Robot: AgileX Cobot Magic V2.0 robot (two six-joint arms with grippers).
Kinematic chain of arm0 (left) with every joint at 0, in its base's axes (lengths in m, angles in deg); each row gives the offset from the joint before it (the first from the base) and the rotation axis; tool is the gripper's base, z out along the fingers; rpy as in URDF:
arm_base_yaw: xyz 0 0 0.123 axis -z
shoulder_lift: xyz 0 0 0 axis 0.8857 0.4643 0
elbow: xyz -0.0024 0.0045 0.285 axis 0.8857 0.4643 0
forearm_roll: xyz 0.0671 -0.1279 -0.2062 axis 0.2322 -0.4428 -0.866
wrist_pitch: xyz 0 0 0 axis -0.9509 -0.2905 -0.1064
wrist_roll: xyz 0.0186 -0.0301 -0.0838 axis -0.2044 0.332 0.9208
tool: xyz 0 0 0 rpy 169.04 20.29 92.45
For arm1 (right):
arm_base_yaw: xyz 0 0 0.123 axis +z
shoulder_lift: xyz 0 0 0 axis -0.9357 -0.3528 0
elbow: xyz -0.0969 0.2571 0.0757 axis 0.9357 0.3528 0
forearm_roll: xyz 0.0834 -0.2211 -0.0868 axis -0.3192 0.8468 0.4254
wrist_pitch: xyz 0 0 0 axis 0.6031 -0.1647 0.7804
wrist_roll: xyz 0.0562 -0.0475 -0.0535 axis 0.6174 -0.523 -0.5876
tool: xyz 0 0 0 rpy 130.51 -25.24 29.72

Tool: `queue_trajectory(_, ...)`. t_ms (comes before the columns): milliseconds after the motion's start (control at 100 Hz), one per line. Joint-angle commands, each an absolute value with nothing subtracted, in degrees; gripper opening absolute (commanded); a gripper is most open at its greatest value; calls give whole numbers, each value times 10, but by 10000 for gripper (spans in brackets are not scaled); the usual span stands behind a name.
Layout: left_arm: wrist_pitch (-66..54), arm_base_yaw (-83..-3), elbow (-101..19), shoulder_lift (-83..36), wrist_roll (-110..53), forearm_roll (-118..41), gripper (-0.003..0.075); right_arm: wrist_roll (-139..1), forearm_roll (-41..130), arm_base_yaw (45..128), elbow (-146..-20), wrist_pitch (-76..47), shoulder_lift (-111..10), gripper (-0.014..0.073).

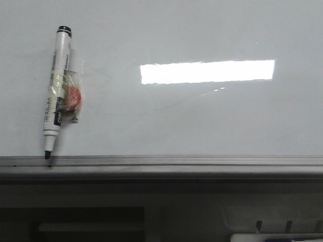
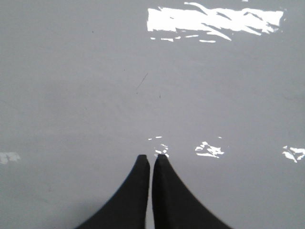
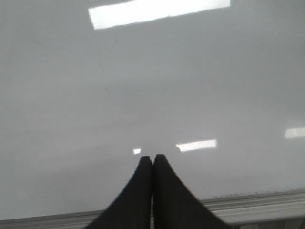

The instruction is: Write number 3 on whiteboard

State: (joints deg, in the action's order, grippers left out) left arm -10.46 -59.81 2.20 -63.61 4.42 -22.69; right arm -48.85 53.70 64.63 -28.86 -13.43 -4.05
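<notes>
The marker [image 1: 57,91] lies uncapped on the whiteboard [image 1: 202,121], long axis nearly square to the rail [image 1: 202,161], tip touching it — left end effector [image 2: 151,157] likely nearer; both end effectors [image 3: 152,159] pinched closed, empty — no 3 drawn yet.

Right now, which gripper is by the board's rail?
The right gripper: the grey rail runs right beside its shut fingers. The left gripper shows only whiteboard around it, no rail.

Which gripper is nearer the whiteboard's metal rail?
Right. The right gripper hangs close by the rail; the left gripper shows only bare whiteboard, no rail.
</notes>
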Motion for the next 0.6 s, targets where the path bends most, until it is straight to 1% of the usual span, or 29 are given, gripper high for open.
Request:
queue_trajectory(0, -68, -593, 1, -620, 41, -233, -20, -488, 533, 655, -310, -177, -53, -61)
queue_trajectory(70, -66, -593, 1, -615, 41, -236, -1, -488, 530, 659, -310, -177, -53, -61)
queue_trajectory(110, -66, -593, 1, -615, 41, -237, 44, -488, 525, 659, -310, -177, -53, -61)
queue_trajectory(160, -62, -593, 1, -615, 41, -237, 126, -488, 511, 659, -310, -180, -53, -61)
queue_trajectory(260, -19, -593, 5, -615, 41, -257, 341, -488, 495, 659, -310, -211, -53, -61)
queue_trajectory(330, 27, -593, 9, -615, 41, -270, 431, -488, 492, 659, -310, -218, -53, -61)
queue_trajectory(360, 43, -593, 12, -614, 41, -270, 443, -488, 480, 659, -310, -218, -53, -61)
queue_trajectory(410, 60, -593, 14, -613, 41, -270, 438, -488, 451, 659, -310, -218, -53, -61)
queue_trajectory(510, 61, -592, 14, -613, 39, -267, 436, -488, 430, 659, -312, -202, -53, -61)
queue_trajectory(590, 60, -574, 12, -613, 37, -257, 437, -488, 430, 659, -319, -199, -53, -61)
